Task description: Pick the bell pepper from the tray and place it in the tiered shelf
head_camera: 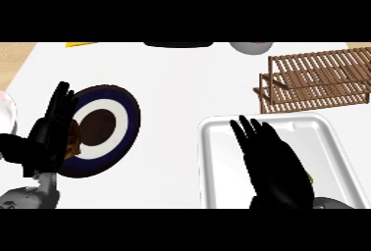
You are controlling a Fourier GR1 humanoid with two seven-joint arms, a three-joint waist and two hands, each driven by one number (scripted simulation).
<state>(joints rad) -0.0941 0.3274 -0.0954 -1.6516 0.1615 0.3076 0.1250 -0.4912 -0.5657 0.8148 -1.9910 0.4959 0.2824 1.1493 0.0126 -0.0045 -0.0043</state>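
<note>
A white tray [217, 132] lies at the lower right of the counter. My right hand [272, 162] hovers over it with straight fingers pointing away from me. The hand hides most of the bell pepper [309, 178]; only a small green sliver shows at its right edge. The wooden tiered shelf [319, 81] stands beyond the tray at the upper right, with nothing on its slats. My left hand [52, 130] rests open at the left edge, fingers up, beside a dark plate.
A dark blue and white plate [119, 115] with a brown centre lies at the left, and a brown item [73, 139] sits at its edge. A grey bowl [251, 47] and a dark object [177, 44] sit at the far edge. A yellow item [81, 44] shows far left.
</note>
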